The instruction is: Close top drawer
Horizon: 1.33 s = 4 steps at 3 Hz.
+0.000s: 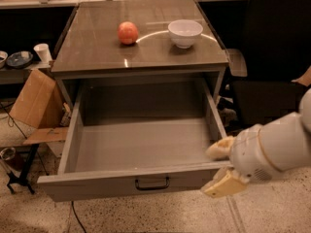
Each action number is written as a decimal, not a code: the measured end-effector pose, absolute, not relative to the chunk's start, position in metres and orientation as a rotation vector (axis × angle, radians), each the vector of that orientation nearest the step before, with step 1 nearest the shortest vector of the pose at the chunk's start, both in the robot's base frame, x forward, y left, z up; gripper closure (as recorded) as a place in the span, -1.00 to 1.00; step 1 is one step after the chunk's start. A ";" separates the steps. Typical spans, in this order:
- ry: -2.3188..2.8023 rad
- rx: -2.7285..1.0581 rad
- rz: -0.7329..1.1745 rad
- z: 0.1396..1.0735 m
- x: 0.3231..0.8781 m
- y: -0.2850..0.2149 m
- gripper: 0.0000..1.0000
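The top drawer (pixel 141 144) of the grey cabinet stands pulled far out; its plain grey box is empty. Its tall flat front (pixel 97 186) faces me with a small black bar handle (pixel 152 183) at centre. My gripper (pixel 222 167) is at the drawer's front right corner, at the end of a white arm (pixel 277 147) coming in from the right. Its cream fingers are apart: the upper finger (pixel 218 148) sits just above the front's top edge by the right wall, and the lower finger (pixel 226 184) is in front of the drawer front. It holds nothing.
On the cabinet top (pixel 97 47) sit an orange-red round fruit (pixel 128 33) and a white bowl (pixel 185 32). A black chair (pixel 277 52) stands close on the right. A cardboard box (pixel 36 101), a black stand (pixel 17 176) and a shelf with a white cup (pixel 43 52) are on the left.
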<state>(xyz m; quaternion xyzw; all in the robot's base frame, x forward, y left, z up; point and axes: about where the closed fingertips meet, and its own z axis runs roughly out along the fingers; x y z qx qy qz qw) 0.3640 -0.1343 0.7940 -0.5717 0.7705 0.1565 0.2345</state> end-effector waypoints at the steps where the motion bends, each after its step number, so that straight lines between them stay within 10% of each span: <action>1: 2.122 -1.552 0.549 0.748 0.356 -0.117 0.27; 3: 2.138 -1.601 0.637 0.683 0.370 -0.090 1.00; 4: 2.206 -1.612 0.618 0.646 0.378 -0.112 1.00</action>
